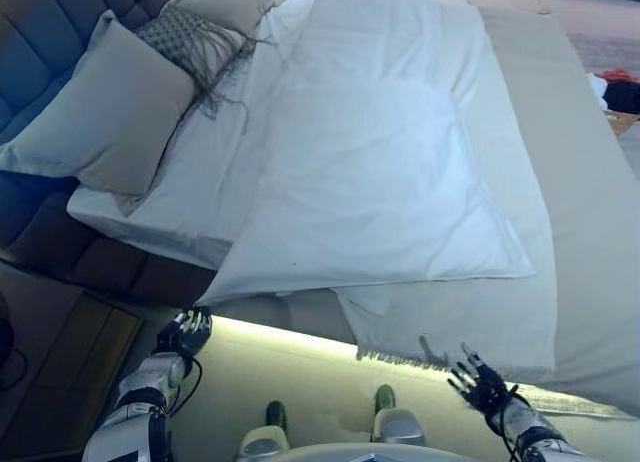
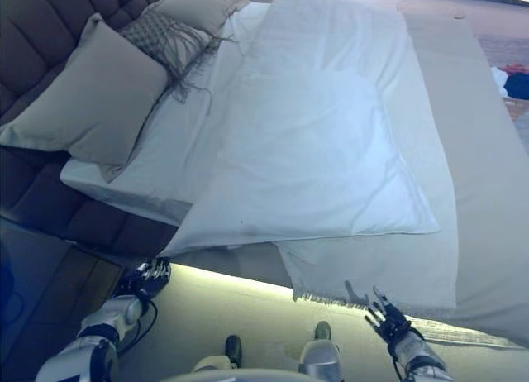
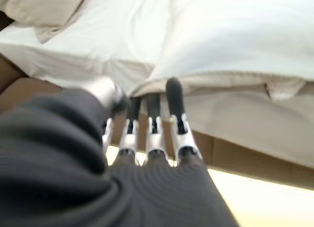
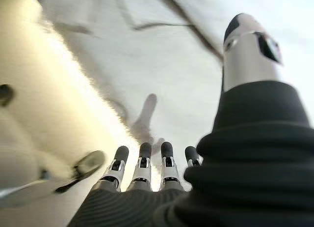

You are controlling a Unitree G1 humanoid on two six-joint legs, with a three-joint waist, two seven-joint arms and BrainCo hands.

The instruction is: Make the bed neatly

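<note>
The white duvet (image 1: 390, 152) lies flat across the bed (image 1: 590, 212), its fringed blanket (image 1: 470, 327) hanging over the near edge. Pillows (image 1: 110, 112) lean against the headboard (image 1: 40, 32). Left hand (image 1: 188, 332) holds the duvet's near left corner; right hand (image 1: 482, 382) hovers below, fingers straight, holding nothing.

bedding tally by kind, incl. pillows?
Pillows: 2, a large beige pillow and a far beige pillow
Fringed throws: 2, a grey patterned throw and a beige throw
White duvets: 1, white duvet
Total: 5
</note>
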